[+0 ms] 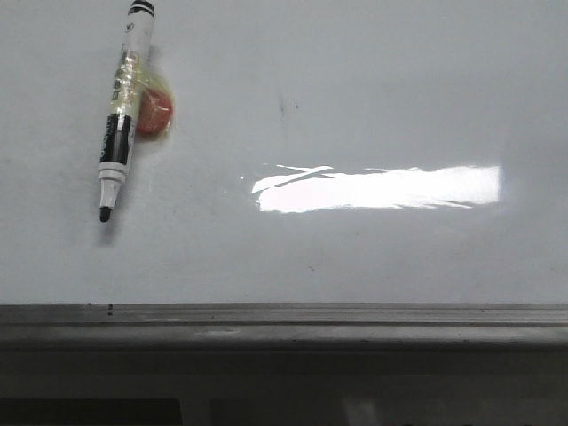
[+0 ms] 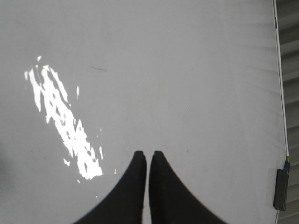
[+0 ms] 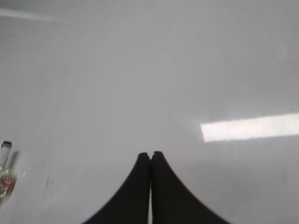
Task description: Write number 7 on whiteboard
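Note:
The whiteboard is a glossy pale grey board with a bright glare patch and a dark frame edge along the front. No number 7 shows on it, only faint grey marks. A black-and-white marker lies uncapped at the far left, tip toward the front, taped to a red lump. Neither gripper shows in the front view. My left gripper is shut and empty above bare board. My right gripper is shut and empty above bare board; the marker's end shows at that view's edge.
The board's metal frame runs along the front edge. In the left wrist view the board's edge shows, with a small dark device beside it.

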